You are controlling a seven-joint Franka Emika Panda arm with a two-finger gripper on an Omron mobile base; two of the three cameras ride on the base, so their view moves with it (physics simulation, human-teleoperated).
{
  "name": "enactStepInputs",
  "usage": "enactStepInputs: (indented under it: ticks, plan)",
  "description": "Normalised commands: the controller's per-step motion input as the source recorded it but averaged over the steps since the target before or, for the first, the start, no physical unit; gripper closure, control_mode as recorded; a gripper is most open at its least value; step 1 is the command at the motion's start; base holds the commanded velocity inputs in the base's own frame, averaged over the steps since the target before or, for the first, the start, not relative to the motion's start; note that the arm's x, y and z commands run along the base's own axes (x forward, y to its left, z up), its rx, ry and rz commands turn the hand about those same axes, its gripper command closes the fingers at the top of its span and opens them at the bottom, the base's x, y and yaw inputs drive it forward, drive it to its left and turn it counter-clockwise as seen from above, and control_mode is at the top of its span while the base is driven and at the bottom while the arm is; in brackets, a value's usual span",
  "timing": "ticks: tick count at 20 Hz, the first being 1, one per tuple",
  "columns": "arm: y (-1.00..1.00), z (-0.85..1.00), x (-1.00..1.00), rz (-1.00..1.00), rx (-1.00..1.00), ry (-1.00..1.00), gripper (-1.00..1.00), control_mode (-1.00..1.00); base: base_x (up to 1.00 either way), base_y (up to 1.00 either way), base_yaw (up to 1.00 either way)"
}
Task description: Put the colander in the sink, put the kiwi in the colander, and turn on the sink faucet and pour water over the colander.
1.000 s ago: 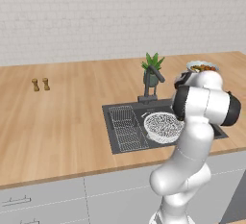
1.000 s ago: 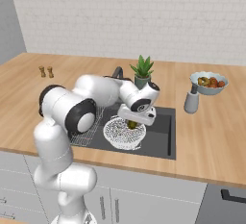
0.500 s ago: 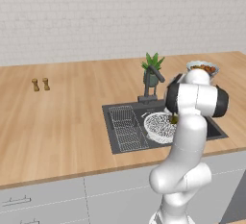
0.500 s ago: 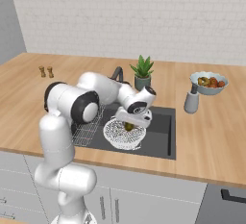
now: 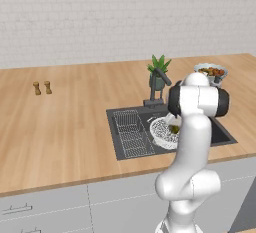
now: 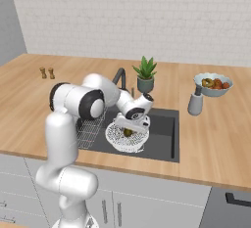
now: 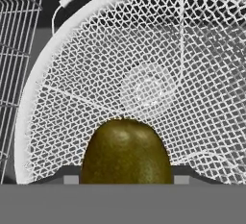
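Currently no readable writing. Gripper (image 6: 131,128) holds the kiwi (image 7: 126,152) between its fingers, low inside the colander (image 7: 144,83), which sits in the sink (image 6: 164,126) beside the wire rack (image 7: 12,59).

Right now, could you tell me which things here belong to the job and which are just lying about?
Job: colander, kiwi between the gripper fingers, sink, sink faucet.
Lying about: potted plant, food bowl, two shakers, grey bottle.
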Motion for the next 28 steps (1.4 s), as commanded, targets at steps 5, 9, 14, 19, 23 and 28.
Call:
enactStepInputs:
  ticks: [5,9,14,19,23,28]
  plan:
    - [0.03,-0.34,0.18,0.0,0.0,0.01,1.0,-1.0,0.0,0.0,0.0]
    - [0.06,-0.21,0.23,0.0,0.0,0.0,1.0,-1.0,0.0,0.0,0.0]
    - [0.14,-0.02,0.05,0.0,0.0,0.0,-1.0,-1.0,0.0,0.0,0.0]
    - [0.06,0.04,0.0,0.0,0.0,0.0,-1.0,-1.0,0.0,0.0,0.0]
    - [0.0,0.11,-0.01,0.0,0.0,0.01,-1.0,-1.0,0.0,0.0,0.0]
    - [-0.11,0.37,-0.08,0.0,0.0,0.0,-1.0,-1.0,0.0,0.0,0.0]
